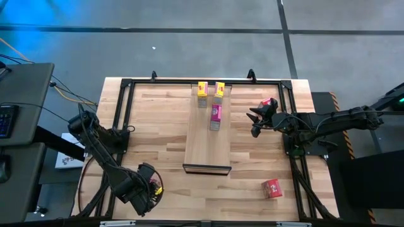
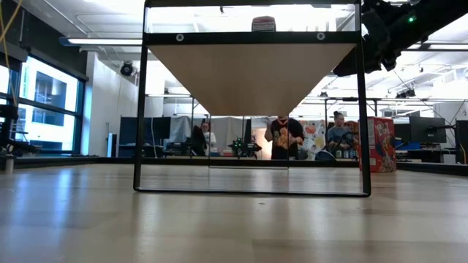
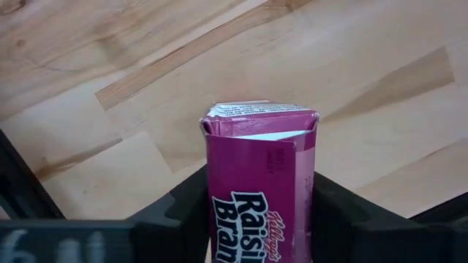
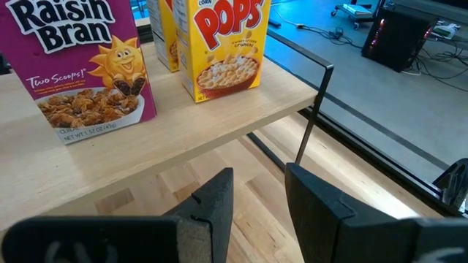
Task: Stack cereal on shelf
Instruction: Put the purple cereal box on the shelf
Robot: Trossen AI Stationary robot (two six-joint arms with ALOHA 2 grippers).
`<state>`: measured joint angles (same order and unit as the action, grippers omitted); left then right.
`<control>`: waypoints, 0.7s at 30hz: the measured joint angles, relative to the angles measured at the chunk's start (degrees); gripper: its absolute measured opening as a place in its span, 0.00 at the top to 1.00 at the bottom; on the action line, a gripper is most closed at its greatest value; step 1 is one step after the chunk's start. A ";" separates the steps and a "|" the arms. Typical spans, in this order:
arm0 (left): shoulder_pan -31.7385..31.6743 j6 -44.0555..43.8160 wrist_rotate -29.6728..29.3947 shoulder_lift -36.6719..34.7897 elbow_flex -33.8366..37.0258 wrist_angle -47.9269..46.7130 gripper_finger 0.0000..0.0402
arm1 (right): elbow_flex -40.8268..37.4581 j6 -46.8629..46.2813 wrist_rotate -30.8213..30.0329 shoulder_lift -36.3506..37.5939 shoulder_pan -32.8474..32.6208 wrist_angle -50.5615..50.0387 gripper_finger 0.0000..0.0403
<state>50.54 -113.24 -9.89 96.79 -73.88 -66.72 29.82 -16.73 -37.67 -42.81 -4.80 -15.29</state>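
Observation:
My left gripper (image 1: pixel 150 187) is over the table's near left corner, shut on a pink-magenta Raisin Bran box (image 3: pixel 259 183). My right gripper (image 4: pixel 257 212) is open and empty, level beside the shelf's right edge (image 4: pixel 241 124). The shelf (image 1: pixel 207 148) is a pale board on the black frame. Two yellow Corn Pops boxes (image 1: pixel 202 88) (image 1: pixel 219 89) stand at its far end. A second pink box (image 1: pixel 216 116) stands upright nearer the middle. One red box (image 1: pixel 273 188) rests on the table near the right edge. Another red box (image 1: pixel 270 102) shows by the right wrist. My left gripper pinches the pink box between its two fingers (image 3: pixel 333 212), one on each narrow side wall (image 3: pixel 313 175). The printed front face is toward the wrist camera. The box's flap end (image 3: pixel 259 113) points away from the wrist, past the fingertips. Whether it touches the table cannot be told.
The black metal frame (image 1: pixel 126 107) surrounds the shelf, and its posts (image 2: pixel 139 109) stand on the table. Bare shelf board lies near of the pink box (image 1: pixel 207 151). In the low view a red box (image 2: pixel 376 144) stands right of the frame. People are in the room beyond.

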 joint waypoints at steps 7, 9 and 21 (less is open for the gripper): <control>-2.42 5.93 -0.19 -3.63 -0.33 -0.04 0.68 | 0.00 -0.37 0.38 0.00 0.00 0.00 0.72; -3.10 7.19 -2.19 -6.19 -1.22 -0.12 0.68 | 0.00 -0.37 0.90 0.02 0.00 0.00 0.72; -6.77 17.45 -33.62 -20.53 -21.33 -19.08 0.68 | 0.00 -0.37 1.11 0.00 0.00 0.00 0.72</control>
<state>43.77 -95.79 -43.52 76.26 -95.20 -85.80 29.82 -17.10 -36.56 -42.80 -4.80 -15.29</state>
